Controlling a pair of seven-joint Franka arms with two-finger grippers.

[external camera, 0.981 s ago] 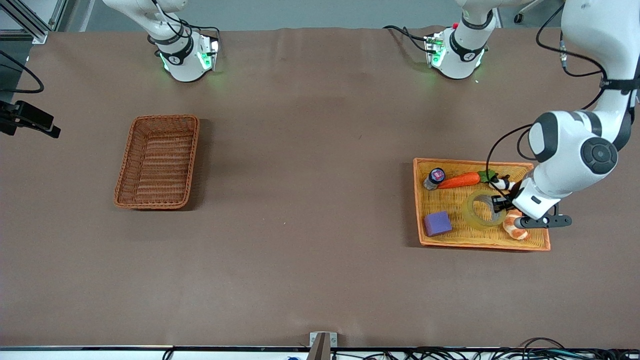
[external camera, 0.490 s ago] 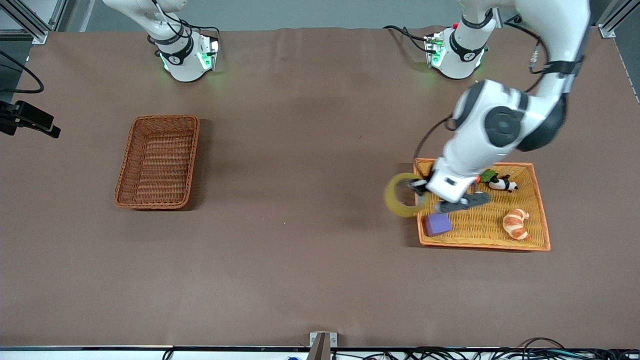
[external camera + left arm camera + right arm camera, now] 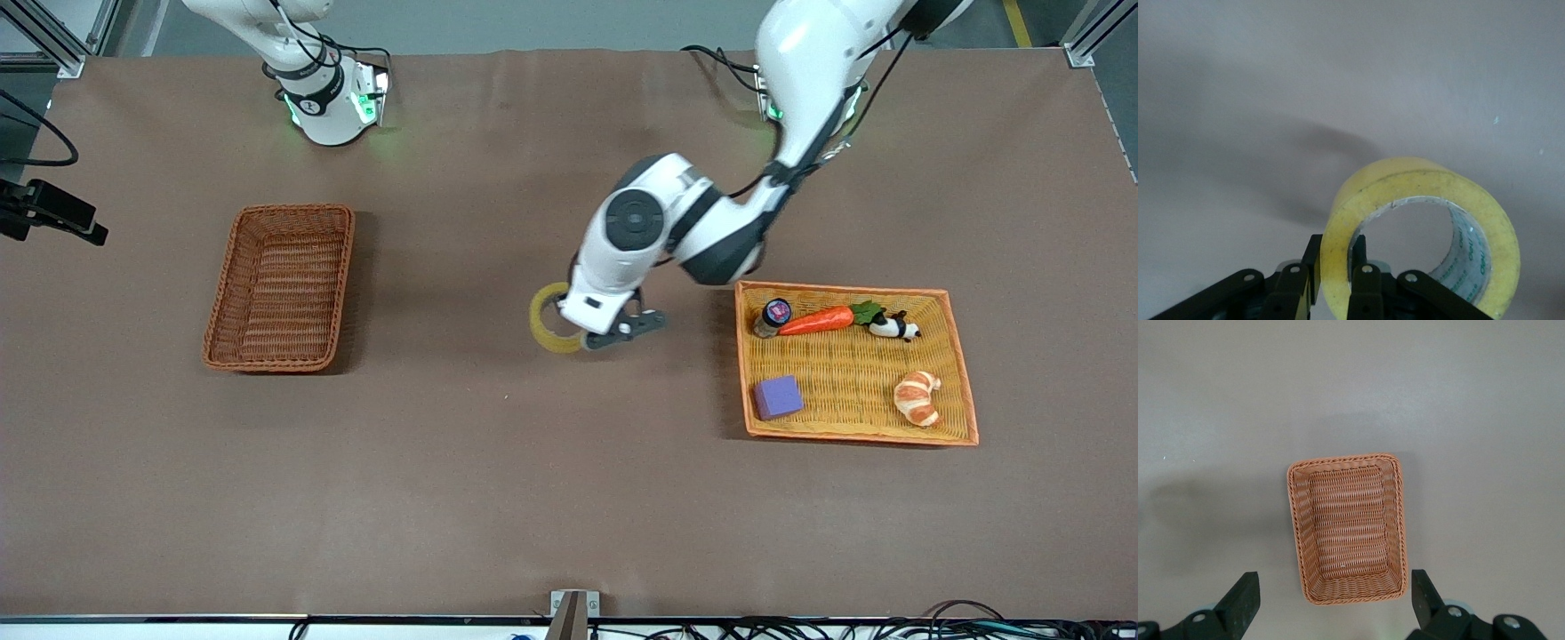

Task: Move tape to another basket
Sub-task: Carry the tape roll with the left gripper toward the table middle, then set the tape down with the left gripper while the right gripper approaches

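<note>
The tape was pinched by its wall in the closed left gripper, held over bare table between the yellow tray and the basket. Carrying was under way; release onto the table was judged next. The right gripper was spread wide above the basket, holding nothing.

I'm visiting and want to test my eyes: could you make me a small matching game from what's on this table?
Things:
1. tape
2. croissant
3. brown basket
4. purple block

States:
A. empty
B. on the yellow tray, at the corner nearest the table's middle
C. pinched in the left hand, over bare table
D. on the yellow tray, near its outer edge

Pairs: 1-C, 2-D, 3-A, 4-B
</note>
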